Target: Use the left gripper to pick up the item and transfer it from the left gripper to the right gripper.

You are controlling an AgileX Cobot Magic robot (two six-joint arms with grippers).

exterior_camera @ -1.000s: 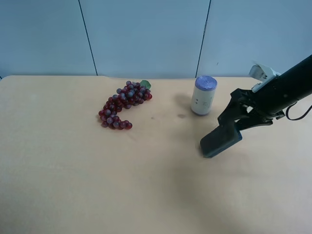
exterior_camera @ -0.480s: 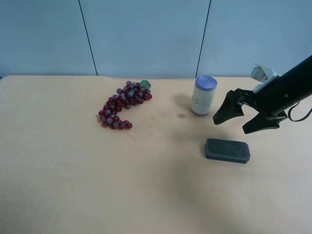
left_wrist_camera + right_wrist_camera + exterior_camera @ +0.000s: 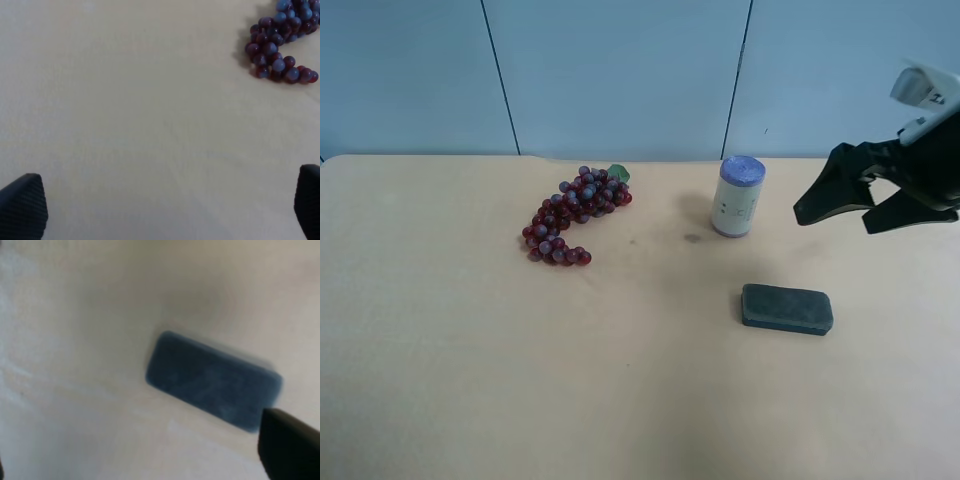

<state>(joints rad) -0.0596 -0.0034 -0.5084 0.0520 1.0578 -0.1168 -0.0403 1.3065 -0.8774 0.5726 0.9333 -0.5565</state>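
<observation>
The item, a flat dark green block point(image 3: 787, 308), lies flat on the table in front of the can, with nothing touching it. My right gripper point(image 3: 846, 214), black with a white top, hangs open and empty above the table, up and to the right of the block. The right wrist view shows the block point(image 3: 212, 380) below, with one black fingertip point(image 3: 290, 447) beside it. My left gripper point(image 3: 165, 210) is open and empty over bare table, with grapes point(image 3: 280, 50) ahead of it. It is out of the exterior high view.
A white can with a purple lid point(image 3: 737, 196) stands just behind and left of the block. A red-purple grape bunch point(image 3: 574, 216) lies at the middle left. The light wooden table point(image 3: 470, 380) ends at a blue wall at the back.
A second ago my right gripper held the block tilted above the table. It opened, the block dropped flat, and the gripper has moved up and to the right.
</observation>
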